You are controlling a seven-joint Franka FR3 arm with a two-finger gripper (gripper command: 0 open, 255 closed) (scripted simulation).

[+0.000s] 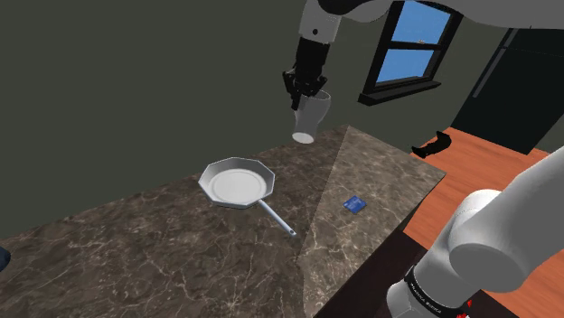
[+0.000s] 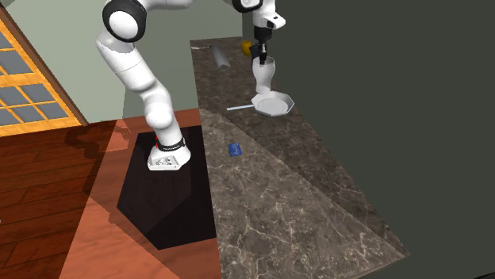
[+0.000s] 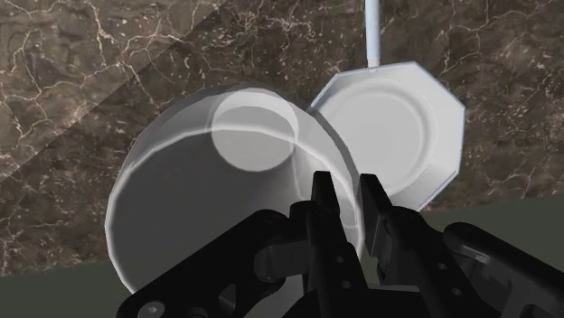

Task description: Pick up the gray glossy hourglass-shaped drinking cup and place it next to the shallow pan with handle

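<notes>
A light grey glossy cup (image 1: 312, 116) hangs in the air, tilted, over the dark marble counter (image 1: 181, 244). My black gripper (image 1: 305, 90) is shut on its rim from above. In the wrist view the fingers (image 3: 324, 194) clasp the cup's wall (image 3: 208, 181), one inside and one outside, and I look down into the cup to its round bottom. The shallow silver pan (image 1: 239, 185) lies flat on the counter below the cup, toward the shoulder view's left, with its thin handle pointing at the counter's front edge. The cup (image 2: 262, 74) and the pan (image 2: 274, 104) also appear in the second exterior view.
A small blue object (image 1: 354, 204) lies on the counter to the right of the pan's handle. At the counter's far end lie a grey cylinder (image 2: 220, 55) and a yellow thing (image 2: 247, 47). A dark wall runs along the counter's back. My stand (image 2: 166, 158) sits on the wooden floor.
</notes>
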